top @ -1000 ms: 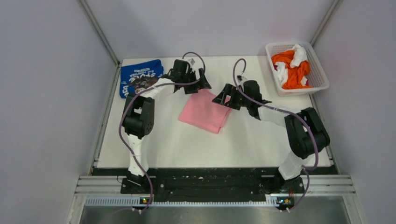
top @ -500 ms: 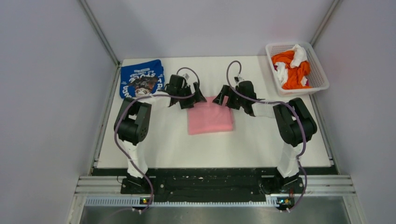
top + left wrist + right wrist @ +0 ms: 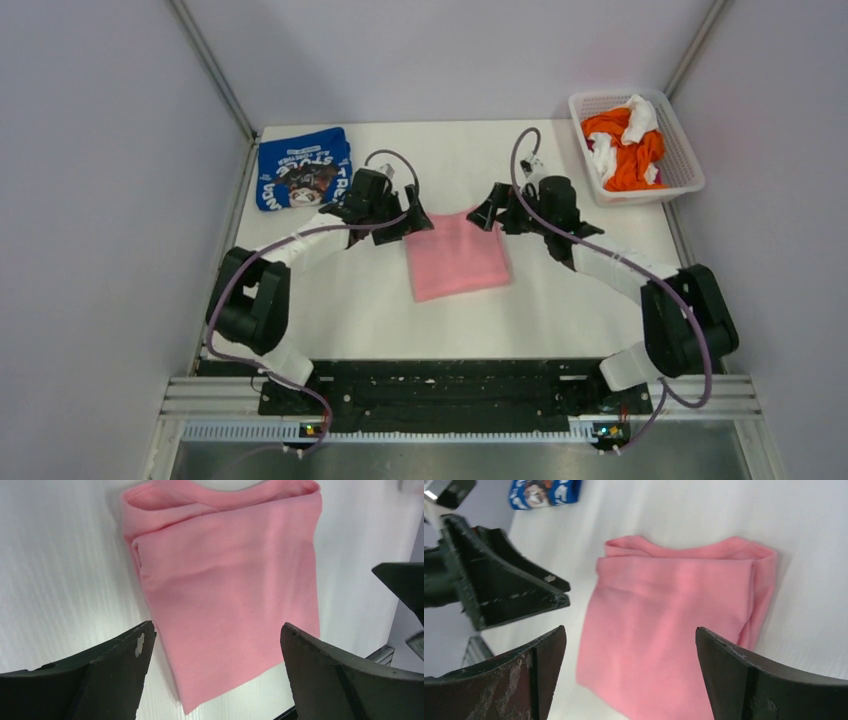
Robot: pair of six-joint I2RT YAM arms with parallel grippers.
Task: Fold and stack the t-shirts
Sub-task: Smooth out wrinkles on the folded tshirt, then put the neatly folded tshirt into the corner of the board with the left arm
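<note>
Pink t-shirt (image 3: 457,255) is folded into a compact rectangle and lies flat mid-worktop, a little nearer the far edge than the near one, skewed slightly counter-clockwise. Blue t-shirt (image 3: 300,168) is folded too, print up, in the far-left corner. The two are well apart, so folding looks done and stacking isn't.

What I think is left: pick up the pink one and put it on the blue one. The white basket (image 3: 690,165) in the far-right corner holds orange and white cloth (image 3: 625,145) (can't tell if those are shirts or whether they count).

My left gripper (image 3: 216,632) has its fingers spread wide and empty, just off the shirt's far-left corner. My right gripper (image 3: 630,632) is likewise spread and empty, off the far-right corner. Both wrist views show the cloth between the fingers and clear of them.

Versus 1.0 s ago: the shirt sat diagonal then, with both grippers at its far end. By 0.5 s ago it was squared up. Since then it has turned a touch, and both my elbows have swung out toward the side edges.
</note>
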